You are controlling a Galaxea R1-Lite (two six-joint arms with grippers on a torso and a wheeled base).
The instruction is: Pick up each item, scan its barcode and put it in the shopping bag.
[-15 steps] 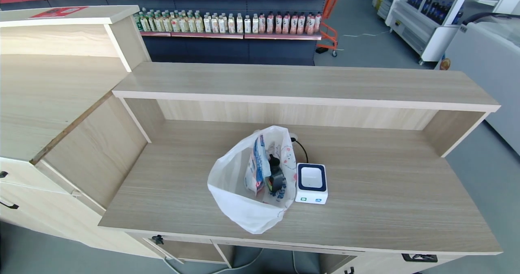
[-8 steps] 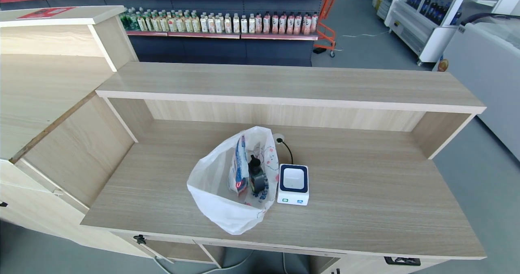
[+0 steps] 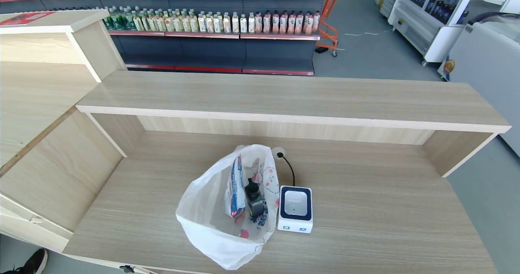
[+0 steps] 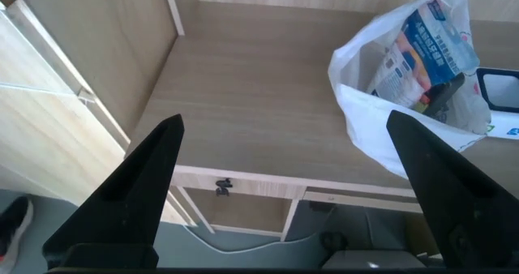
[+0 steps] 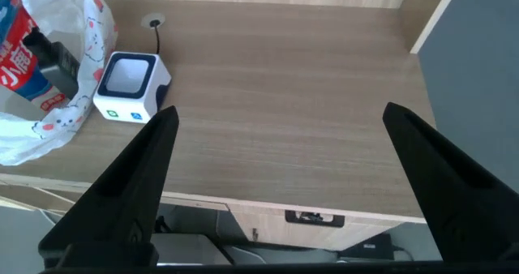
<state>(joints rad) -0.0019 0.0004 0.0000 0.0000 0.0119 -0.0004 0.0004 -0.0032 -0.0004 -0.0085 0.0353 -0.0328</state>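
Seemingly finished: packet (image 3: 235, 190) and bottle (image 3: 255, 203) stand in the shopping bag (image 3: 211, 237), lower centre, beside the scanner (image 3: 295, 209). Left gripper (image 4: 285, 124) and right gripper (image 5: 280, 113) gape wide, empty; any retreat should avoid snagging the bag.

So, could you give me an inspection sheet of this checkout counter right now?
surface: light wooden counter, raised ledge behind
job's things: white shopping bag open, holding a blue-white packet and a dark bottle; scanner close beside it, on the robot's right
clutter: nothing seen
grippers: left gripper and right gripper both open, empty
cables: black cable from scanner into a counter hole
surroundings: shelves of bottles, drinks fridge, orange trolley
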